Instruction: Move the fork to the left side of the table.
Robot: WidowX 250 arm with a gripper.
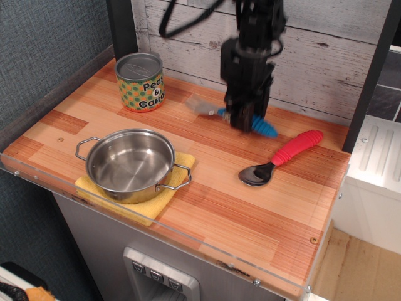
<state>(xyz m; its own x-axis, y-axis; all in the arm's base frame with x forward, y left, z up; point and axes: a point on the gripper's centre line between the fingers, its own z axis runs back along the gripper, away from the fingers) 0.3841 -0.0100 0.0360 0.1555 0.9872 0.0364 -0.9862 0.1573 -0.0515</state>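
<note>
Gripper (242, 120) blurred, jaws down over the blue-handled fork (260, 125); grip cannot be confirmed. Red-handled spoon (282, 157) lies to its right.

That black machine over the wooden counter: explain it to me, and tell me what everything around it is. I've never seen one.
It is a robot arm, seen from one camera above the front of the table. Its gripper is low over the blue-handled fork, motion-blurred, so whether it grips is unclear. Also on the table are a red-handled spoon, a steel pot on a yellow cloth, and a can of peas and carrots.
</note>
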